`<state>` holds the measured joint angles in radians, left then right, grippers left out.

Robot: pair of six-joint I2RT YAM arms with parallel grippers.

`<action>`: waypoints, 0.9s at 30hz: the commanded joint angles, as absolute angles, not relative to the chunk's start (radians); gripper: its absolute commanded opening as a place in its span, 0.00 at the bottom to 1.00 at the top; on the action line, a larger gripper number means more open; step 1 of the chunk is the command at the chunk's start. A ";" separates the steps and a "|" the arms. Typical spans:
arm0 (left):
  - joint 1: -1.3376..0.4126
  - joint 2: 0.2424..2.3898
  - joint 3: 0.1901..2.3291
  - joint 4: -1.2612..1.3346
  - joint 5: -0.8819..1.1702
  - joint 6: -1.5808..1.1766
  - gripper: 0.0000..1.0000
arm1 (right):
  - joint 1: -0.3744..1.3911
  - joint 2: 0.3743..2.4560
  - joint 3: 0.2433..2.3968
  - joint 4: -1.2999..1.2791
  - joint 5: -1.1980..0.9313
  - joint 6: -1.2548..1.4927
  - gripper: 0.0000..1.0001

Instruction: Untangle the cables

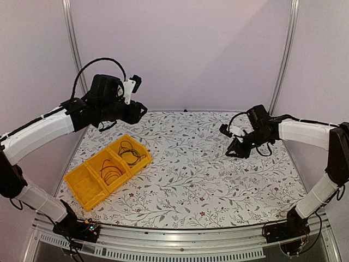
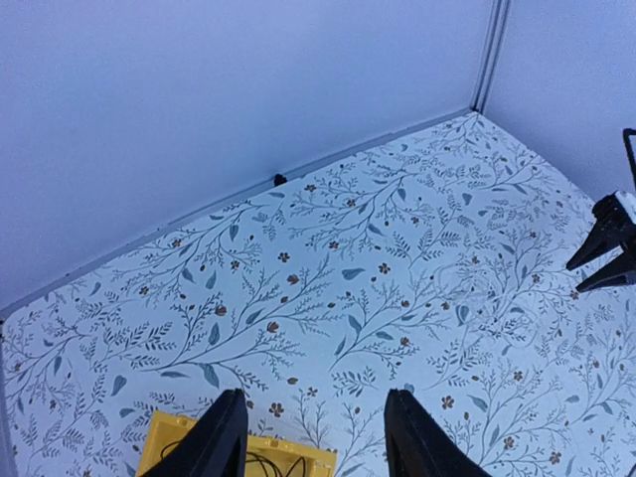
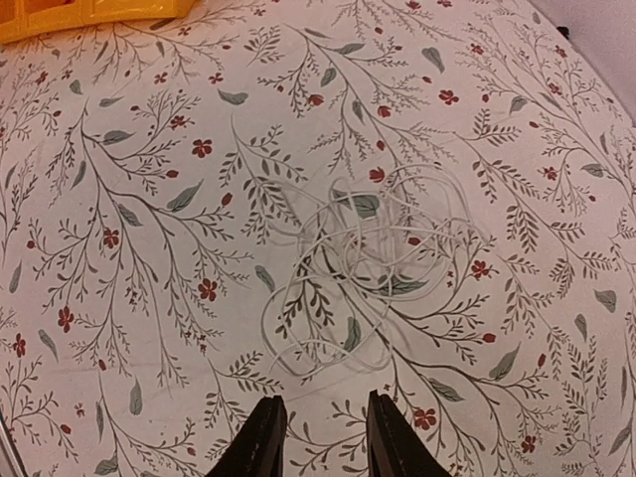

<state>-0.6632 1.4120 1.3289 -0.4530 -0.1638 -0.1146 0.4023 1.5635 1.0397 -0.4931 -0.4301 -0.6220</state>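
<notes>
A pale whitish cable (image 3: 370, 260) lies in a loose tangle on the flowered table, just ahead of my right gripper (image 3: 323, 429). That gripper is open and empty, low over the table at the right (image 1: 235, 150). A black cable (image 1: 131, 152) sits coiled in the far compartment of the yellow bin (image 1: 82, 188). A reddish-orange coil (image 1: 111, 171) lies in the middle compartment. My left gripper (image 1: 140, 109) hangs high above the back left of the table. In its wrist view it (image 2: 314, 429) is open with nothing between its fingers, above the bin's far edge (image 2: 298, 459).
The bin's near compartment (image 1: 86, 184) holds nothing. The bin's corner (image 3: 89, 14) shows far up-left in the right wrist view. Pale walls and metal posts (image 1: 72, 38) close in the back and sides. Thick black arm cables (image 1: 97, 63) loop over the left arm.
</notes>
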 commanded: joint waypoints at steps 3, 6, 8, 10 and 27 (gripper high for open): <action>-0.662 1.362 0.957 0.285 0.036 -0.060 0.51 | 0.371 1.596 1.192 -0.519 -0.323 -0.551 0.33; -0.657 1.384 0.904 0.309 0.092 -0.120 0.51 | 0.371 1.635 1.229 -0.542 -0.338 -0.547 0.33; -0.668 1.404 0.908 0.258 0.106 -0.104 0.50 | 0.375 1.662 1.247 -0.553 -0.368 -0.554 0.34; -0.699 1.421 0.925 0.207 0.063 -0.075 0.50 | 0.390 1.693 1.265 -0.559 -0.379 -0.573 0.35; -0.769 1.484 0.980 0.163 0.130 -0.120 0.49 | 0.488 2.024 1.501 -0.625 -0.264 -0.563 0.41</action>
<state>-0.7506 1.4696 0.9401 0.1654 0.1200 -0.1101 0.4938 1.9797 1.4746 -0.5919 -0.2829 -0.5716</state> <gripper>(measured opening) 0.493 0.425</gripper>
